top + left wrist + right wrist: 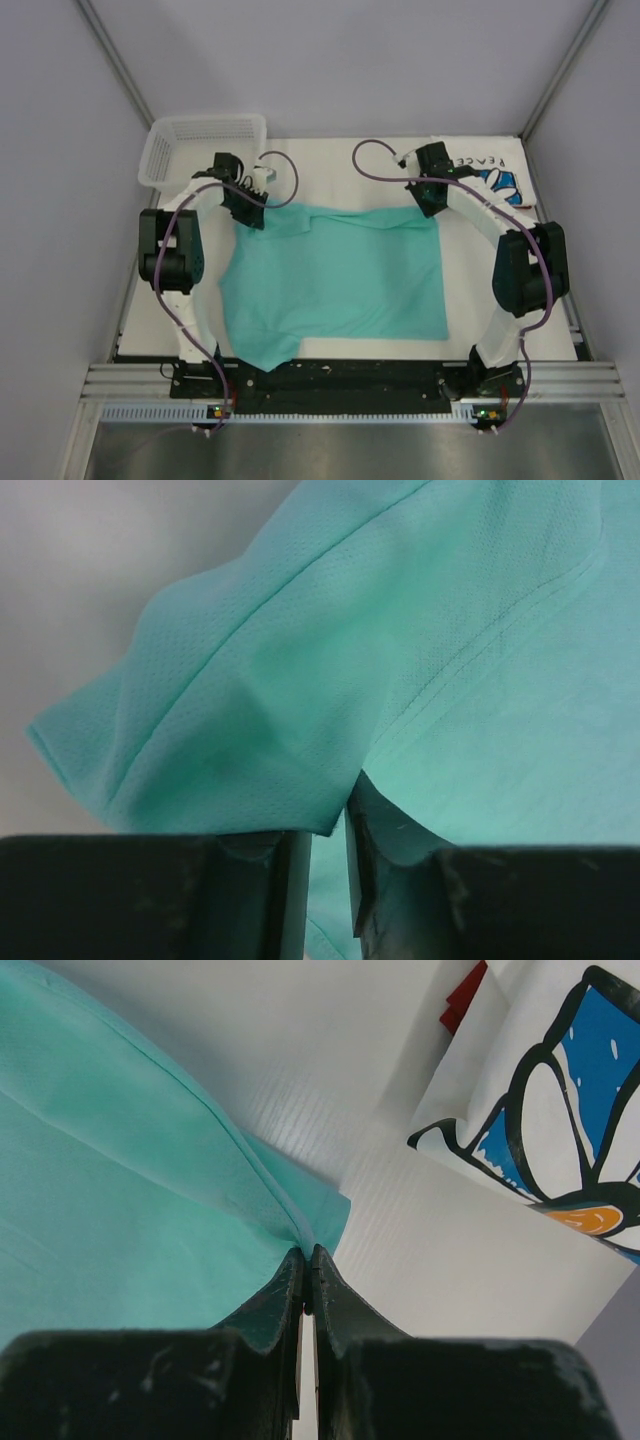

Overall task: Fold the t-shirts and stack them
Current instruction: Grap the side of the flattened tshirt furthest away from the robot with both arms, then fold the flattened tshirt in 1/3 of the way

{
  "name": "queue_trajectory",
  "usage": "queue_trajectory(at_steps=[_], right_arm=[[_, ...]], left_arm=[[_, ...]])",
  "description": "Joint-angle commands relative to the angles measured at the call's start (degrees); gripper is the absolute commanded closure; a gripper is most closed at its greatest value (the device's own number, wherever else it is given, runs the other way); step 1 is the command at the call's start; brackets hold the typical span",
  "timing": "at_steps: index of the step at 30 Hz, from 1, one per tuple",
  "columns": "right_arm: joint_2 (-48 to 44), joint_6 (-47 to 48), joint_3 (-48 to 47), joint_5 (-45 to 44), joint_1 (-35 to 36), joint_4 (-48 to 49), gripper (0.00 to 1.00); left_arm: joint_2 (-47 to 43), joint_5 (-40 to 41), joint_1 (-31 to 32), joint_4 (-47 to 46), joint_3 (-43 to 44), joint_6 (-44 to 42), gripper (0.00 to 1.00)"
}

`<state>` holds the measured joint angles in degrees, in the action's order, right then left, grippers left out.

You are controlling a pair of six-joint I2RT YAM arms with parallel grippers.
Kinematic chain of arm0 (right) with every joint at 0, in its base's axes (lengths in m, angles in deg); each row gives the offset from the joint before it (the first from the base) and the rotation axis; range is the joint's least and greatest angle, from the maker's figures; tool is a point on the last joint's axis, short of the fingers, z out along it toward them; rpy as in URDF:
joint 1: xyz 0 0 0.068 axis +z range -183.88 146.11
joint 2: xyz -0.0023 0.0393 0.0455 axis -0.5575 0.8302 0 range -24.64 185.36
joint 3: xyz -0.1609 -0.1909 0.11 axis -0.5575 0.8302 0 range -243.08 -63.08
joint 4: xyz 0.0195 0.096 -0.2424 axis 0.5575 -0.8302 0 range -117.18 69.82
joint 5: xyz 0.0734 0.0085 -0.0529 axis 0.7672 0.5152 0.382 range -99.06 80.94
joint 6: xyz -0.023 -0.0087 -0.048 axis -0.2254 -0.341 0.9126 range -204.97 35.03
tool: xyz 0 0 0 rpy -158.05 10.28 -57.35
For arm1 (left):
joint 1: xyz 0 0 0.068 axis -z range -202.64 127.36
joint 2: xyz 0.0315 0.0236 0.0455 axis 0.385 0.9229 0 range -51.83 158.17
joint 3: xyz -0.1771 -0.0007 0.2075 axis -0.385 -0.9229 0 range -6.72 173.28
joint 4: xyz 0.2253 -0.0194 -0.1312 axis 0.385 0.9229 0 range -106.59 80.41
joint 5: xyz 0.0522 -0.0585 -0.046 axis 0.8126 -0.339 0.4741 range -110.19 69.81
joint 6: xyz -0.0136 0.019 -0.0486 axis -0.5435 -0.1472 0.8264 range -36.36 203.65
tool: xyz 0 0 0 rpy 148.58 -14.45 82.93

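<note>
Shirts are on the flat white table [330,160] I am working over. The plain teal-green cloth t-shirt [340,275] lies spread out in the middle, between my two arms. The white cloth t-shirt with the blue panel and daisy [497,178] sits at the far right corner, and a white plastic mesh basket [165,150] sits at the far left corner. My left gripper [330,830] is at the far left of the teal shirt, on the sleeve. Its fingers are almost closed, with only a thin gap, and sleeve cloth is caught in that gap and flops over the tips. My right gripper [308,1260] is at the far right corner of the same shirt. Its fingers are pressed tight together and pinch the very corner, right on the sewn edge. I think this shirt is very light, thin and floppy. It will bend anywhere and sag in the middle when I lift it. The cloth looks a bit smooth, so a tiny pinch could slip out. I think the sewn edges and corners are the best places to hold, because the cloth is thicker there. Holding the two far corners should let me lift one whole side and lay it over. It will not break, so a firm squeeze is fine.
</note>
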<state>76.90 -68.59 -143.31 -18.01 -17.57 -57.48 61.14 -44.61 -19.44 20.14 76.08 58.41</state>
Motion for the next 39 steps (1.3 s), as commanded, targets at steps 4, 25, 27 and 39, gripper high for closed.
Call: queue_trajectory(at_steps=[4,25,27,39], right_arm=[[-3.0,-0.5,0.9,-0.6,-0.5,0.8,1.0],[-16.5,18.4,24.4,-7.3,11.6,-0.2,1.0],[-16.4,18.2,24.8,-7.7,11.8,1.4,1.0],[-15.6,19.1,27.4,-6.5,13.0,-0.6,0.93]], left_arm=[[-0.5,-5.7,-0.2,5.7,4.7,-0.3,1.0],[-11.8,-15.7,-11.1,35.5,-9.9,-19.4,1.0],[-10.8,-15.5,-11.3,36.1,-9.7,-19.1,1.0],[-8.2,-13.8,-12.8,36.2,-11.7,-19.0,0.74]])
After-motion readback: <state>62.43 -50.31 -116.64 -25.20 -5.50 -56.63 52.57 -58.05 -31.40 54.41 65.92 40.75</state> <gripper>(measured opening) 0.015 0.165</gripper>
